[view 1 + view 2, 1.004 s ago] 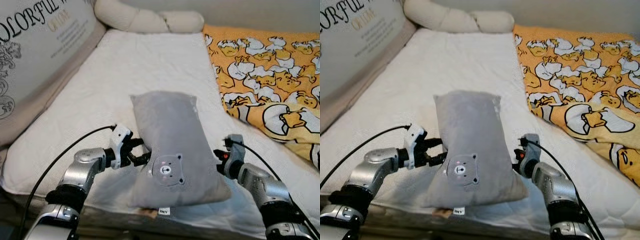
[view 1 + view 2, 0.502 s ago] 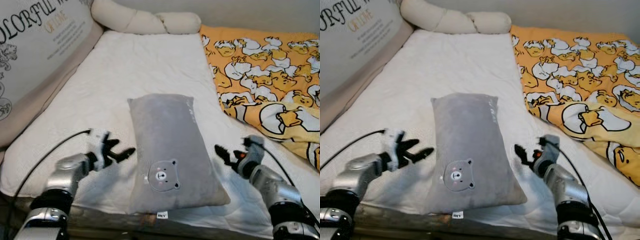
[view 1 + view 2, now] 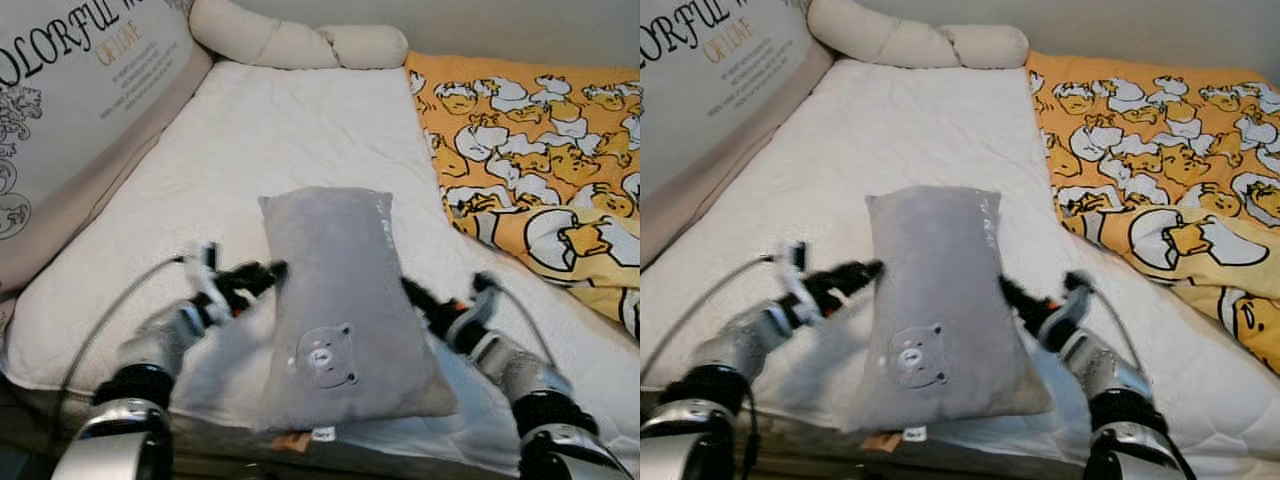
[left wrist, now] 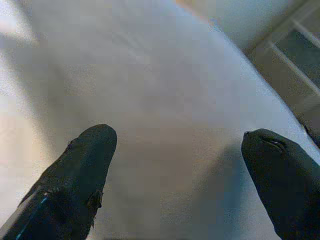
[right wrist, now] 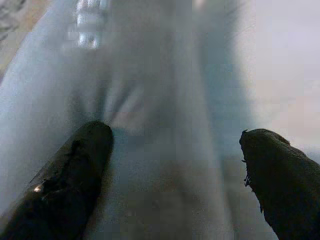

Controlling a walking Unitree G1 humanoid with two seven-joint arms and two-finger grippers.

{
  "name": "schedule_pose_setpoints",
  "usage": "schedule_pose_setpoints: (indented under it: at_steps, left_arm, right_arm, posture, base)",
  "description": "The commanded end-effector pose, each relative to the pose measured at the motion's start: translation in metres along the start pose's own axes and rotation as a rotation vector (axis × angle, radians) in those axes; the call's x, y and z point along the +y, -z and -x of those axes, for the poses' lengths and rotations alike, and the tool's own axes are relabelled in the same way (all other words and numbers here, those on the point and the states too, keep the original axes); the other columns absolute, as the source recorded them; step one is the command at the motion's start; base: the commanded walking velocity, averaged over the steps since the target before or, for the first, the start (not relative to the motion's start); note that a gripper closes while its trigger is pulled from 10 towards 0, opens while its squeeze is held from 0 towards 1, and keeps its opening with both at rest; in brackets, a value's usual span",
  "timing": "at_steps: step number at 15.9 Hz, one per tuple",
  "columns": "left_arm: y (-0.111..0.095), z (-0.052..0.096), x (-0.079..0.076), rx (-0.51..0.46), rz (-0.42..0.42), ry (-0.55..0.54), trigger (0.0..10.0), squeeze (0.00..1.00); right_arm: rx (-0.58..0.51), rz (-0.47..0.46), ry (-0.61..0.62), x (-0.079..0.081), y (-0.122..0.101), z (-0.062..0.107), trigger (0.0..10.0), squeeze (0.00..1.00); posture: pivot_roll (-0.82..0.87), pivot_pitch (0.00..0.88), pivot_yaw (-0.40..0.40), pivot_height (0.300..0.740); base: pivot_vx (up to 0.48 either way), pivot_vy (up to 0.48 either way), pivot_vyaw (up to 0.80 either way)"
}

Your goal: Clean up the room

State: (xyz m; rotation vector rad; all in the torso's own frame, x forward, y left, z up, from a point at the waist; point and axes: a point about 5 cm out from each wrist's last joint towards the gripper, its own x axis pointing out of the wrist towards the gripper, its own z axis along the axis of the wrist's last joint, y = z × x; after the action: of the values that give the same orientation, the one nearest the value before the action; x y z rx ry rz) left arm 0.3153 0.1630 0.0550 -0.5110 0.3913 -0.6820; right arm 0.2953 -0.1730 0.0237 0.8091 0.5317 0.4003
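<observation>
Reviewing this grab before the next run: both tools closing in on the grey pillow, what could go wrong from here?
1. The grey pillow overhangs the near mattress edge; an uneven squeeze could tip it off.
2. Left tool and right tool sit at different heights on its sides, so it may twist when lifted.
3. Soft fabric could slip between the open fingers.

Your bed (image 3: 300,130), white quilted cover, and what lies on it

You have a grey bear-face pillow (image 3: 345,300) near the front edge; an orange duck-print blanket (image 3: 530,170) along the right; a cream bolster (image 3: 300,42) at the far end.
</observation>
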Motion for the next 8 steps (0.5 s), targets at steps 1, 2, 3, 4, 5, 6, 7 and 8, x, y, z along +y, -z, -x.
schedule_pose_setpoints:
  at_steps: [1,2,3,4,5,6,7,8]
  left_arm:
    - [0.014,-0.007,-0.007,0.083,0.000,0.045,10.0,1.00]
    - [0.022,-0.010,-0.012,0.140,-0.007,0.074,10.0,1.00]
    - [0.026,-0.011,-0.013,0.167,-0.010,0.080,10.0,1.00]
    - [0.036,-0.012,-0.012,0.239,-0.020,0.065,8.2,1.00]
    - [0.038,-0.012,-0.012,0.256,-0.031,0.056,5.8,1.00]
    - [0.037,-0.013,-0.011,0.257,-0.044,0.047,3.4,0.86]
    - [0.035,-0.014,-0.011,0.247,-0.047,0.041,0.7,0.08]
    - [0.033,-0.015,-0.011,0.240,-0.045,0.042,0.0,0.00]
  right_arm:
    - [0.064,-0.003,-0.059,0.010,0.008,-0.009,10.0,1.00]
    - [0.085,0.004,-0.049,0.011,0.011,-0.013,10.0,1.00]
    - [0.091,0.009,-0.040,0.012,0.012,-0.014,10.0,1.00]
    - [0.079,0.007,-0.036,0.014,0.012,-0.018,10.0,1.00]
    - [0.075,0.006,-0.039,0.015,0.012,-0.020,10.0,1.00]
    - [0.069,0.036,-0.038,0.017,0.012,-0.022,5.2,0.19]
    - [0.059,0.078,-0.039,0.018,0.012,-0.024,0.0,0.00]
    - [0.046,0.109,-0.042,0.019,0.011,-0.025,0.0,0.00]
  posture:
    - [-0.04,0.000,0.006,0.740]
    - [-0.04,0.000,0.002,0.740]
    - [-0.03,0.000,0.000,0.740]
    - [-0.03,0.000,-0.003,0.740]
    - [-0.03,0.000,-0.003,0.740]
    - [-0.03,0.000,-0.003,0.740]
    - [-0.03,0.000,-0.002,0.740]
    - [-0.03,0.000,-0.003,0.740]
  base:
    - [0.000,0.000,0.00]
    - [0.000,0.000,0.00]
    - [0.000,0.000,0.00]
    - [0.000,0.000,0.00]
    - [0.000,0.000,0.00]
    - [0.000,0.000,0.00]
    - [0.000,0.000,0.00]
    - [0.000,0.000,0.00]
